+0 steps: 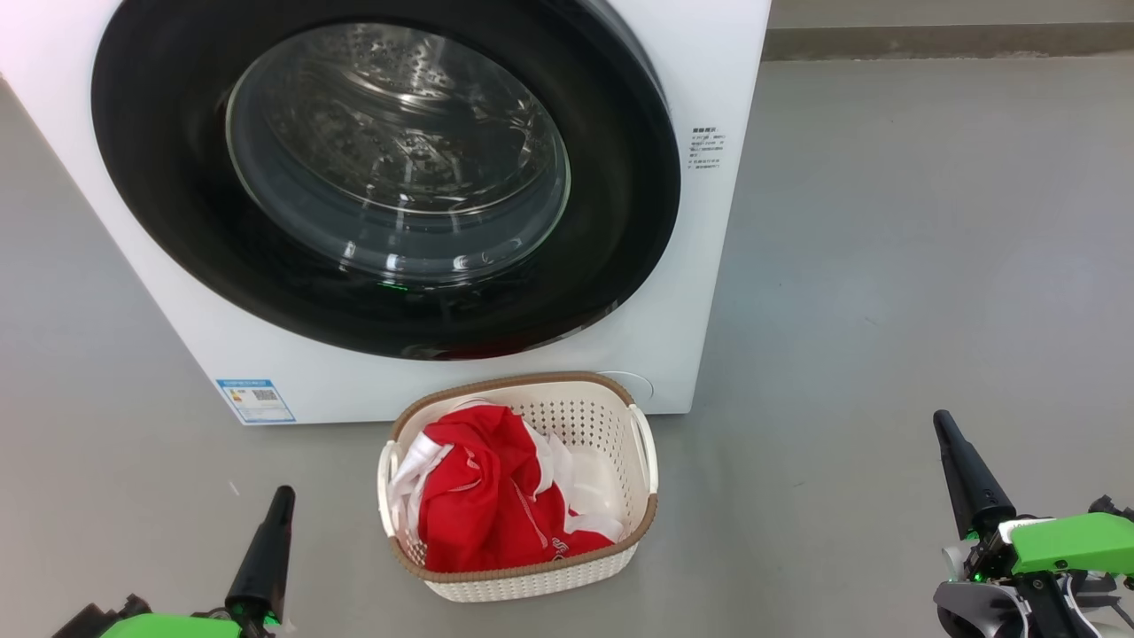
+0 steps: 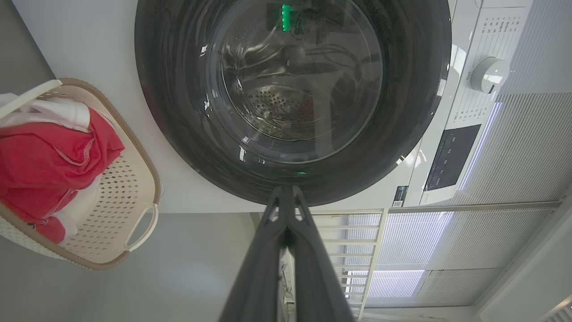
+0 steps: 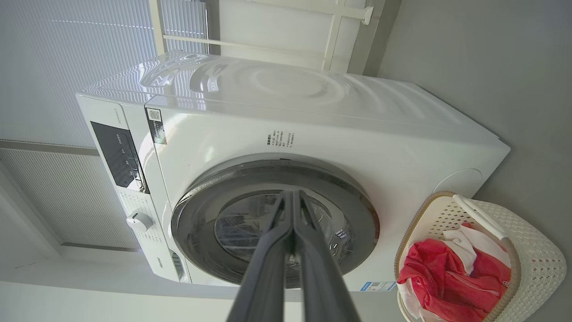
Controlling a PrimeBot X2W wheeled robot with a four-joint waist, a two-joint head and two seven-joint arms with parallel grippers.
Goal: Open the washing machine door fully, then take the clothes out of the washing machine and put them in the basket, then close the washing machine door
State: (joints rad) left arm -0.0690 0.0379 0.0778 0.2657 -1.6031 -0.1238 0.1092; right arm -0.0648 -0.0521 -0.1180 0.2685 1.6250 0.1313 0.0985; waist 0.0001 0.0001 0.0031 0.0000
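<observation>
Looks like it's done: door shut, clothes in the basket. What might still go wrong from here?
1. The door looks flush, but whether it latched cannot be told; it might swing open again.
2. White cloth of the clothes lies inside the basket against its left side and could slip out if the basket tipped.
3. The basket stands between the shut left fingers and right fingers; a careless forward move might knock it.
</observation>
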